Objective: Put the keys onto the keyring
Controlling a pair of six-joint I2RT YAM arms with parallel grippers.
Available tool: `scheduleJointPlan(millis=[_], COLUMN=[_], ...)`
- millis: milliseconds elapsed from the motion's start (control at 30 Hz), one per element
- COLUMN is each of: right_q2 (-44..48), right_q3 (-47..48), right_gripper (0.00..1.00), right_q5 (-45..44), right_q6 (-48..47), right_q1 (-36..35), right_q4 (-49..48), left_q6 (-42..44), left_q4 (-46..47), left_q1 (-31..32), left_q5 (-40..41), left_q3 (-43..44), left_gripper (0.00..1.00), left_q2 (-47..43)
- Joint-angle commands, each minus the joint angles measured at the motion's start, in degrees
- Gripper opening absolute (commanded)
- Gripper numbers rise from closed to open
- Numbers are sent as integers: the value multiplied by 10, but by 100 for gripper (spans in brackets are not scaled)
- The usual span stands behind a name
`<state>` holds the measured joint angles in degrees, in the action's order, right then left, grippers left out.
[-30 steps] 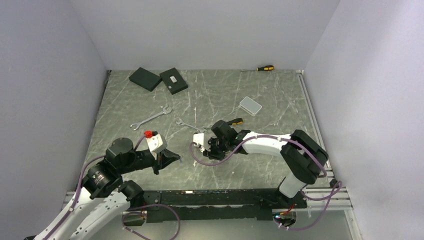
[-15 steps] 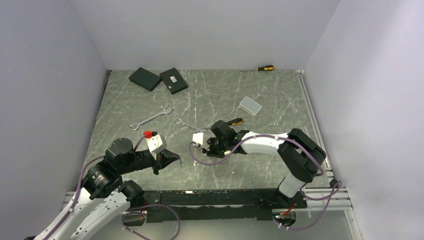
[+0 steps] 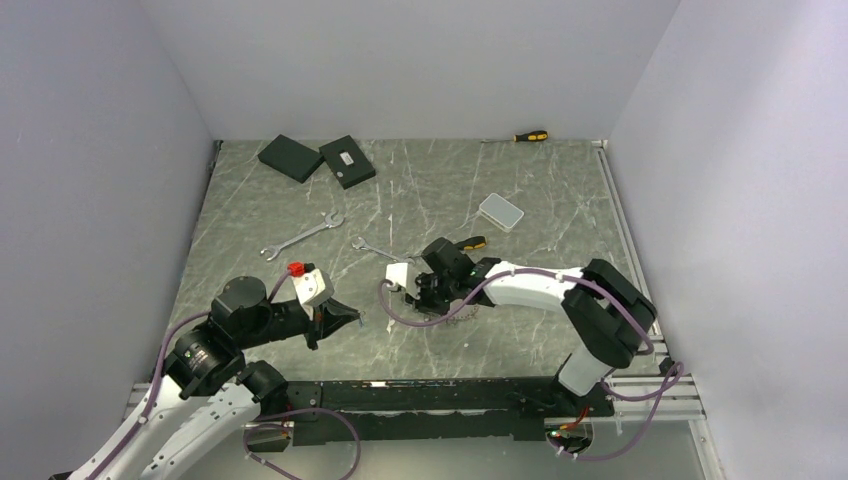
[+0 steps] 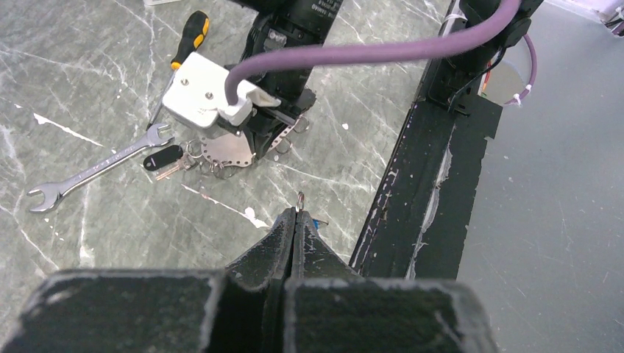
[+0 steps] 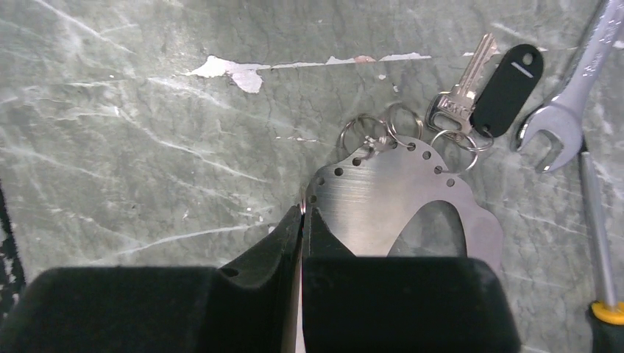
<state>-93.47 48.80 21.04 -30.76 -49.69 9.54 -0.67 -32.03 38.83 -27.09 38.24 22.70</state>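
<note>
2 grippers work over a grey-green marbled table [image 3: 560,190], both with fingers pressed together. The tips of the right gripper [image 5: 303,213] meet at the near rim of a flat silver metal plate with holes punched along its edge [image 5: 383,191], which sits near the table's middle. Whether that rim is pinched between the pads cannot be told. Several small wire split rings [image 5: 358,132] hang at the plate's far holes. 1 silver key [image 5: 471,70] lies on the table just beyond the plate, its head among these rings, with a black oval tag [image 5: 508,88] beside it. The open jaw of a slim silver spanner [image 5: 570,110] lies just beside the tag. The steel shaft of a yellow-and-black-handled screwdriver [image 5: 596,228] runs alongside that spanner. The left gripper [image 4: 296,213] holds a small metal ring at its fingertips and hovers above the table near the front rail, well apart from the plate. A 2nd silver spanner [image 3: 300,237] lies farther left, apart from everything else.
</note>
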Motion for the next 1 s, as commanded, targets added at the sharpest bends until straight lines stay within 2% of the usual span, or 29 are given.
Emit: scheduleJointPlan(millis=[0, 267, 467, 567, 767, 867, 967], right_q2=[62, 150, 119, 99, 83, 101, 131], right_q3=[20, -22, -43, -48, -39, -45, -63], right_gripper=[3, 4, 11, 18, 56, 58, 59], right_q5=[4, 41, 36, 24, -7, -40, -125], right_q6=[17, 61, 129, 145, 175, 207, 307], right_q1=[2, 2, -8, -21, -29, -30, -30], right_q4=[-2, -22, -55, -74, -84, -100, -146], left_q6=[-1, 0, 0, 0, 0, 0, 0], left_q4=[12, 13, 14, 14, 14, 14, 14], left_q1=[1, 1, 0, 1, 1, 1, 1], left_q5=[-1, -11, -13, -12, -12, -11, -9], left_q3=[-3, -3, -3, -2, -3, -3, -3], left_gripper=[0, 0, 0, 0, 0, 0, 0], left_q2=[-4, 0, 6, 5, 3, 3, 3])
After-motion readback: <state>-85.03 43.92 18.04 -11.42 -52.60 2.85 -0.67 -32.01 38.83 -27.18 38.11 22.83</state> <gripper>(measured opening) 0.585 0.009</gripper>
